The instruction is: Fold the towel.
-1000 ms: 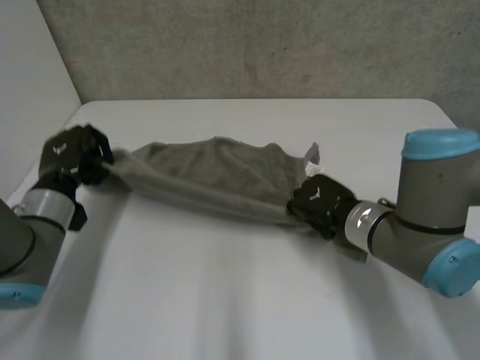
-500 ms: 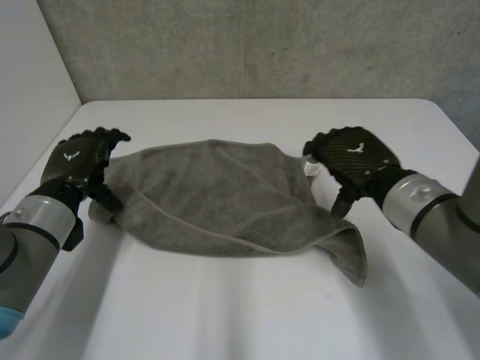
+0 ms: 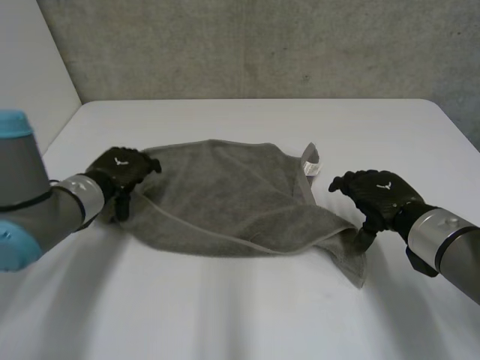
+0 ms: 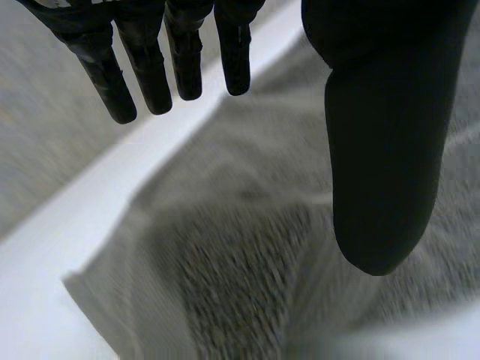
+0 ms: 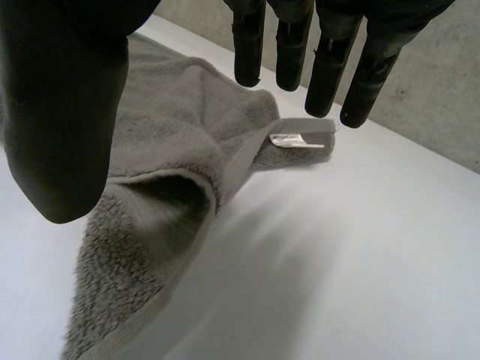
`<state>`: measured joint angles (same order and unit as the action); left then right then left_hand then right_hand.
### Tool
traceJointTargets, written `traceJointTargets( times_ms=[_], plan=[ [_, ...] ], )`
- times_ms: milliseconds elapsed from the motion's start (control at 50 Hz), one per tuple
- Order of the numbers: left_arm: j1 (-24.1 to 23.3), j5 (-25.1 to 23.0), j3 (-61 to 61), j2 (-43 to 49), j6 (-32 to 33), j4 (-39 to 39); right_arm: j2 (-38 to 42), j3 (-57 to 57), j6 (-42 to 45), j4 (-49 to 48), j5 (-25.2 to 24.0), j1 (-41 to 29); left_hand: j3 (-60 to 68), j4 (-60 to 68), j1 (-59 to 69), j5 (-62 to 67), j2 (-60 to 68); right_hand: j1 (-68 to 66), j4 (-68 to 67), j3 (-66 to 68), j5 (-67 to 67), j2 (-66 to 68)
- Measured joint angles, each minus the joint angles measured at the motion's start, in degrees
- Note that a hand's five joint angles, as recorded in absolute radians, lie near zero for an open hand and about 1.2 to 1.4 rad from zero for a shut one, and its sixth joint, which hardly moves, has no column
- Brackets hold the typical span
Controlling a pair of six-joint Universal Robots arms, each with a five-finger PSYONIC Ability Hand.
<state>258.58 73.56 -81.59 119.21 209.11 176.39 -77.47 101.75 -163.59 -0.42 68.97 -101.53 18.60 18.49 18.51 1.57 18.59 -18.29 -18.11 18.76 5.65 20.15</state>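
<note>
on the table (image 3: 225,315), a rumpled terry towel (image 3: 225,199); left hand (image 3: 120,166), right hand (image 3: 379,193) spread, seemingly holding nothing.

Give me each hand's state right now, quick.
Left hand: open, at the towel's edge, holding nothing.
Right hand: open, at the towel's near corner, holding nothing.

White table (image 3: 247,315), grey speckled wall (image 3: 262,45) behind

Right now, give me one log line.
towel: on table | left hand: open at its left end | right hand: open at its right corner
</note>
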Motion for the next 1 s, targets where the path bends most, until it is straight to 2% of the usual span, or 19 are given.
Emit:
traceJointTargets(
  times_ms=[80, 140, 280, 500, 700, 760, 840, 1000],
  plan=[
    [-0.3, 1.7, 8.6, 6.9, 1.2, -7.7, 0.1, 0.4, 0.0, 0.0, 0.1, -0.2, 0.1, 0.1, 0.1, 0.0, 0.2, 0.0, 0.0, 0.0, 0.0, 0.0],
    [-0.4, 2.8, 13.1, 10.4, 1.2, -10.4, 0.2, 0.6, 0.1, -0.1, 0.2, -0.3, 1.0, 1.0, 1.0, 0.0, 1.0, 0.0, 0.0, 0.0, 0.0, 0.0],
    [-1.2, 5.1, 19.0, 14.8, 1.0, -11.7, 0.7, 1.2, 0.1, -0.4, 0.3, -0.3, 6.8, 6.8, 7.1, 3.9, 6.8, 0.0, 0.0, 0.0, 0.0, 0.0],
    [-2.2, 7.3, 18.2, 14.4, 1.0, -12.8, 2.3, 0.9, 0.5, -0.4, 0.6, -0.1, 28.1, 28.3, 28.1, 24.8, 28.1, 0.0, 0.0, 0.0, 0.1, 0.0],
    [-2.6, 7.2, 14.7, 10.8, 1.1, -14.5, 4.0, 0.4, -0.1, -0.1, 1.1, 0.4, 37.0, 37.2, 36.9, 34.0, 37.1, 0.0, 0.0, 0.0, 0.2, 0.0],
    [-2.7, 7.1, 13.1, 9.0, 1.1, -14.3, 5.0, 0.0, -0.7, -0.1, 1.1, 1.0, 43.2, 43.4, 43.1, 40.3, 43.3, -0.5, -0.2, 0.2, 3.0, 0.0],
    [-2.6, 7.0, 11.2, 7.3, 1.2, -14.1, 6.5, -0.8, -2.2, 0.0, 0.9, 1.6, 48.1, 48.3, 47.9, 45.0, 48.3, -6.4, -6.4, 6.2, 10.0, 3.9],
    [-1.8, 6.8, 8.9, 6.9, 1.2, -13.9, 10.9, -3.6, -7.5, 0.4, -0.5, 2.6, 50.7, 51.0, 50.1, 47.6, 50.9, -23.9, -24.0, 23.4, 26.4, 22.1]
  ],
)
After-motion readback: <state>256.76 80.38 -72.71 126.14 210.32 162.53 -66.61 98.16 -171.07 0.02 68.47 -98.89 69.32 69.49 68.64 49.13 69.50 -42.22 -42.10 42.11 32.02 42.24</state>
